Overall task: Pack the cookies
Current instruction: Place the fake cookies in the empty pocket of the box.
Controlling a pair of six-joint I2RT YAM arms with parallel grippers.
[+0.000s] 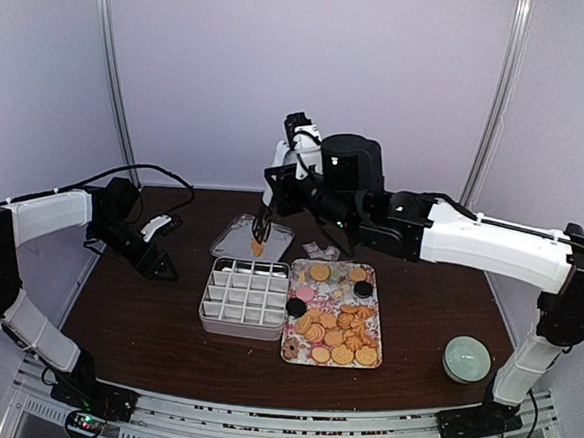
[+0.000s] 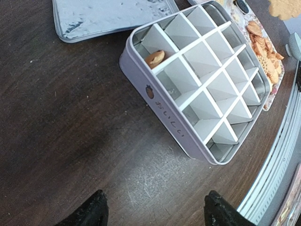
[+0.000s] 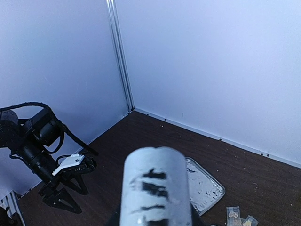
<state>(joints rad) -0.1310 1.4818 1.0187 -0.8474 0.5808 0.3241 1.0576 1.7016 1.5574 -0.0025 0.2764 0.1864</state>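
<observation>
The cookies (image 1: pixel 337 327) lie heaped on a floral tray (image 1: pixel 379 303), mostly golden, a few pink and dark. My right gripper (image 1: pixel 293 171) is shut on the white handle of the tongs (image 1: pixel 273 203), whose dark tips pinch one golden cookie (image 1: pixel 257 247) above the back edge of the divided tin box (image 1: pixel 244 298). The tongs handle (image 3: pixel 155 188) blocks the right wrist view. One cookie (image 2: pixel 155 57) sits in a back corner cell of the box (image 2: pixel 197 84). My left gripper (image 2: pixel 154 207) hangs open over bare table left of the box, also seen at the left gripper (image 1: pixel 159 260).
The box's silver lid (image 1: pixel 251 238) lies flat behind the box. Small clear wrappers (image 1: pixel 320 250) lie behind the tray. A pale green round container (image 1: pixel 466 358) stands at the front right. Walls close in the table's back and sides.
</observation>
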